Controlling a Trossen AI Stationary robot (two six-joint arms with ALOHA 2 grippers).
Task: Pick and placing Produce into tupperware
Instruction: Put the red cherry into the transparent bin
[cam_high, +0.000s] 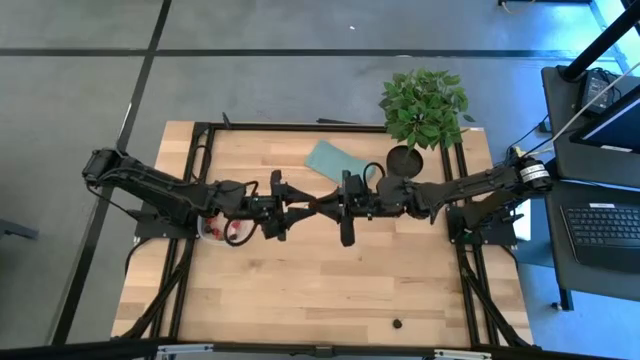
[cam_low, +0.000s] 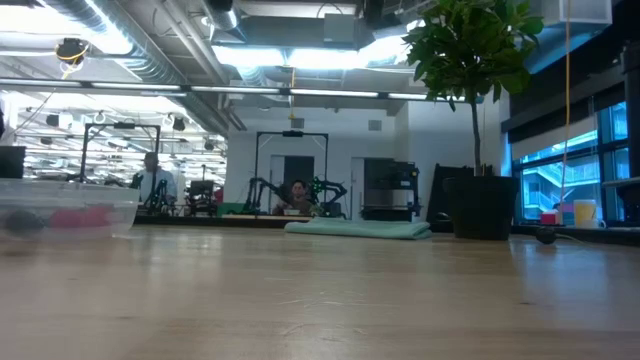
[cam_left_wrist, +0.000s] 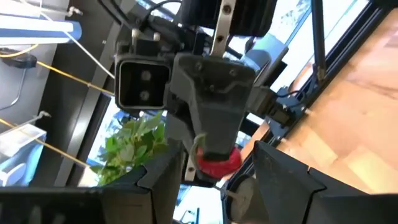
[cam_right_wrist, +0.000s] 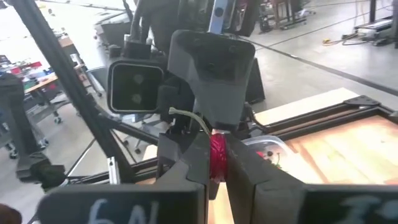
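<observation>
High over the middle of the table my two grippers meet tip to tip, both level. My right gripper (cam_right_wrist: 217, 149) (cam_high: 326, 207) is shut on one red fruit (cam_left_wrist: 216, 163) with a thin green stem (cam_right_wrist: 189, 118). My left gripper (cam_left_wrist: 217, 158) (cam_high: 304, 210) is open, one finger on either side of that fruit; no touch shows. The clear tupperware (cam_high: 220, 228) (cam_low: 65, 210) stands on the table under the left arm, with red and dark produce inside. My right gripper pinches the red fruit's body (cam_right_wrist: 218, 158) between its two fingers. The fingers come level from the table's right side. The fruit is lifted clear, high above the table, and its green stem sticks out past the fingers toward the left gripper.
A flat teal pad (cam_high: 335, 158) lies at the far middle of the table. A potted leafy plant (cam_high: 425, 105) stands at the far right corner. A small dark object (cam_high: 397, 324) lies near the front edge. Bare wood lies below the grippers.
</observation>
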